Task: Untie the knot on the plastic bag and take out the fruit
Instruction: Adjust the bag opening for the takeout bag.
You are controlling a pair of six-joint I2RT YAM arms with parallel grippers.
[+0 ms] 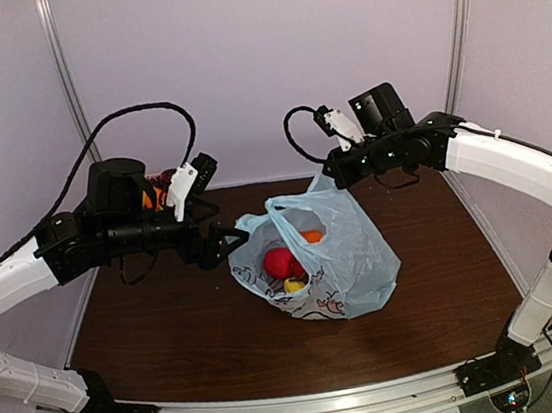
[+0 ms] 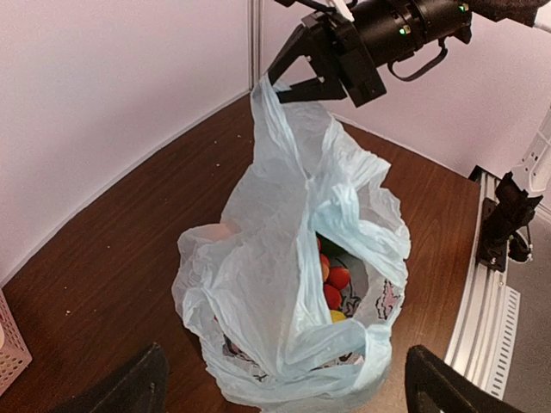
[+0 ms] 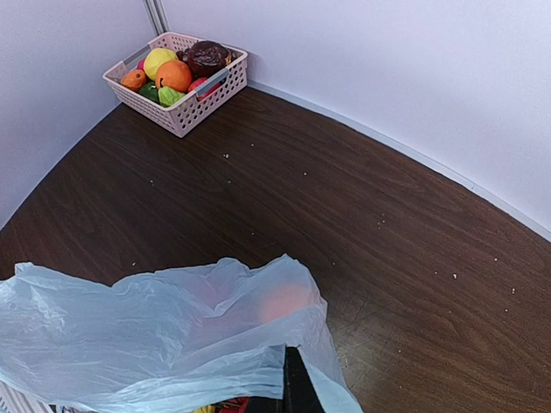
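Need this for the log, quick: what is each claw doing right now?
Left claw: open, holding nothing, next to the plastic bag.
Right claw: closed on the plastic bag's handle, holding it up.

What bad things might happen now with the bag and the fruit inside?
1. The right gripper pinches only one thin handle of the bag; the plastic may slip or tear.
2. The open left gripper sits beside the floppy bag; reaching in, it might snag plastic instead of the red fruit.
3. Lifting higher may tip the bag and roll fruit across the table.
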